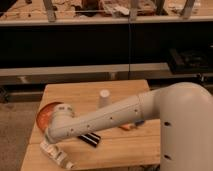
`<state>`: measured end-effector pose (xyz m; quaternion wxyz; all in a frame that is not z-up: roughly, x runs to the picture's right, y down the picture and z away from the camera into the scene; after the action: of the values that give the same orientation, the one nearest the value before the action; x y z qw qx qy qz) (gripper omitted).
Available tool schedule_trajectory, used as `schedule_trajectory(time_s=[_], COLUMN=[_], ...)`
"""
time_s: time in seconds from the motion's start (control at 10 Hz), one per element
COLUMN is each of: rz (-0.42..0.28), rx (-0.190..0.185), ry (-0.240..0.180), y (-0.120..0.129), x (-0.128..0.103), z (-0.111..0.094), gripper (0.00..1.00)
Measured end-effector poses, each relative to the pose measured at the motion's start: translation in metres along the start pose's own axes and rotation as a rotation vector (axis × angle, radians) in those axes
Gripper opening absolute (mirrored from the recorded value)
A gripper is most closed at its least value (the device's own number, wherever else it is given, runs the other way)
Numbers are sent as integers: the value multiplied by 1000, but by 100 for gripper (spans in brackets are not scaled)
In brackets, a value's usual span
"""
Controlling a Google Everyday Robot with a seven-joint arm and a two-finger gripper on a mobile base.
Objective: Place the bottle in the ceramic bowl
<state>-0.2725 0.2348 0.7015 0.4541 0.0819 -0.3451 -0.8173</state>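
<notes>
Gripper (50,141) low over the bottle (60,157), grip can't be told; bottle lies flat, diagonal, cap toward the lower right, near the ceramic bowl (43,115).

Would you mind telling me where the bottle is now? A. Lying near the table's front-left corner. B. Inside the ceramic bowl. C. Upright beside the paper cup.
A: the bottle lies flat on the table, outside the ceramic bowl, with the gripper just above its upper end.
</notes>
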Motion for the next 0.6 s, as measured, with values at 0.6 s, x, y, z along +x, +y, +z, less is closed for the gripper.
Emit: schedule_trajectory(time_s=[0.6], rz=[7], rx=[33], ry=[-207], y=[-19], x=[-17], z=[11], gripper=[80])
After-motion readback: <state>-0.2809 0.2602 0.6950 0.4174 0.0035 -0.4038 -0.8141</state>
